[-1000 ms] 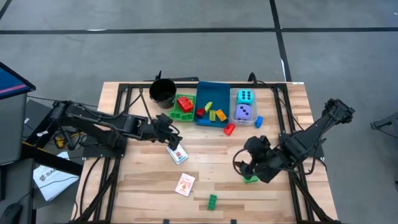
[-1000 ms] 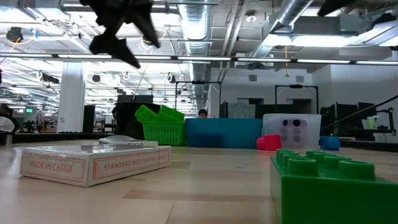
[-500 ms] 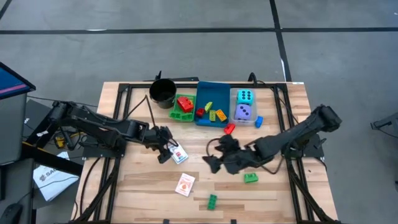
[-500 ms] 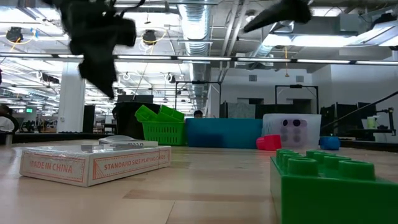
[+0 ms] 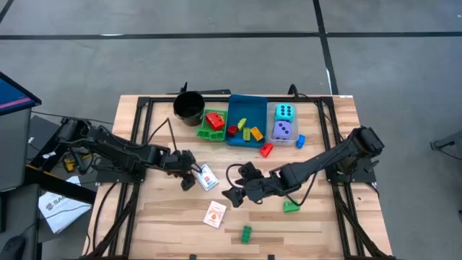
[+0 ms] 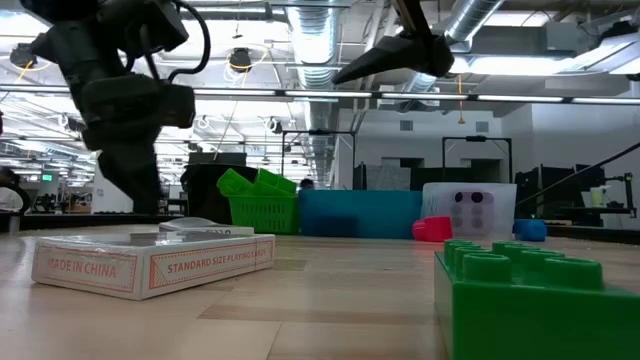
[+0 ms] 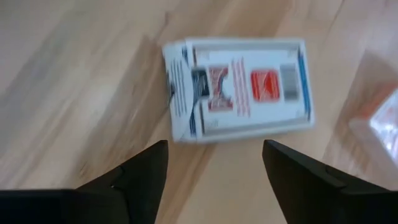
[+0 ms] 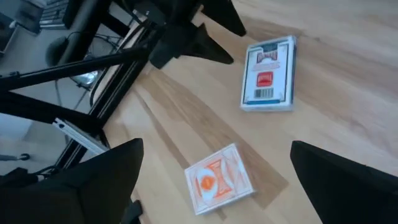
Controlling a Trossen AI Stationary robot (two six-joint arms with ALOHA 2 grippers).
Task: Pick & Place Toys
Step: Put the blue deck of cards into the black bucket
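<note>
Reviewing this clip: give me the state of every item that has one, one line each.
Left gripper: open, just short of the blue-and-white card pack.
Blue-and-white card pack: flat on the wooden table, not held.
Right gripper: open, empty, above the table's middle.
Orange-and-white card pack: flat, untouched.
Cyan foam die: in the clear tray.
Purple foam die: in the same tray.

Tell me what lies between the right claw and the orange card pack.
Only bare wood. The right wrist view shows the right claw above the orange card pack, nothing between.
</note>
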